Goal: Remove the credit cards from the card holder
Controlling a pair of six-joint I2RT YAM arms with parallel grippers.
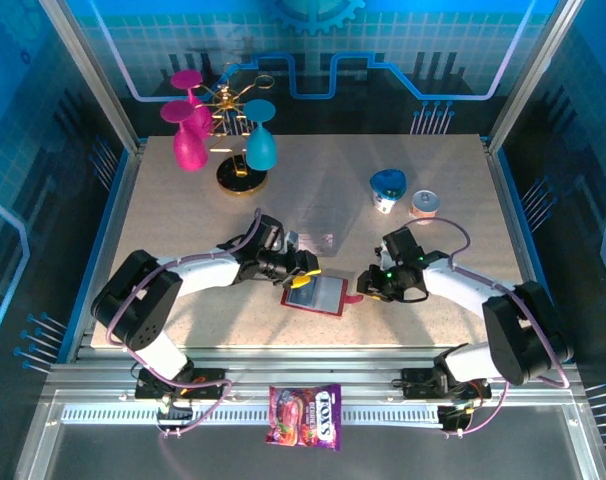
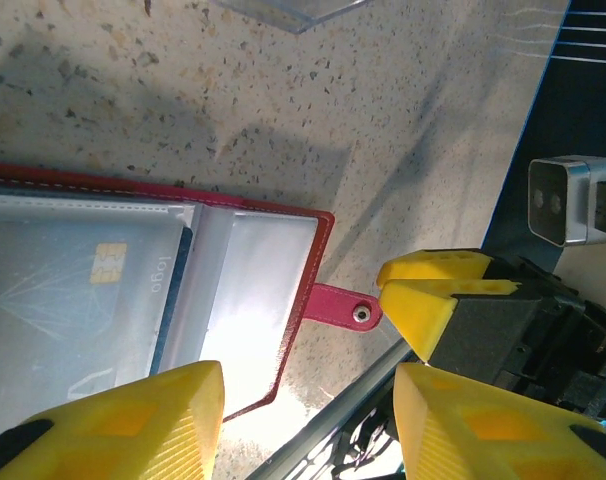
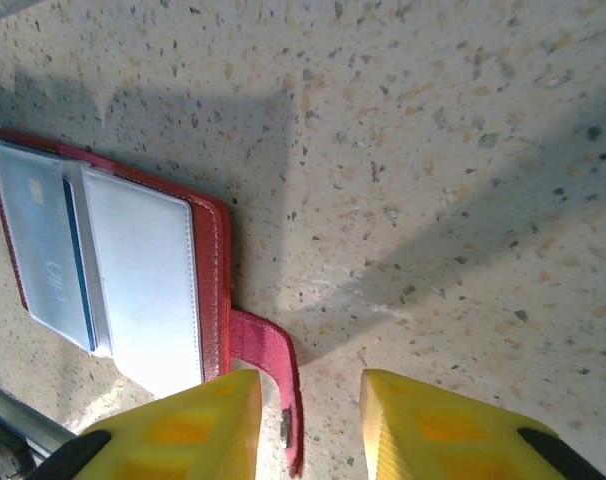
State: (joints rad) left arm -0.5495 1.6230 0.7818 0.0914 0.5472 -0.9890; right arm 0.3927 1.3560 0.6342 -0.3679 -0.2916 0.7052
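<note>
The red card holder lies open and flat on the table between my two grippers. In the left wrist view its greyish pockets hold a pale credit card with a chip, and a blue card edge shows behind it. The snap tab points toward the right gripper. My left gripper is open above the holder's far edge, with nothing between its fingers. My right gripper is open, and the tab lies between its fingers, close to the left one.
A gold rack with pink and teal goblets stands at the back left. A blue cup and a small orange-lidded pot stand at the back right. A clear flat piece lies behind the holder. A candy bag sits on the front rail.
</note>
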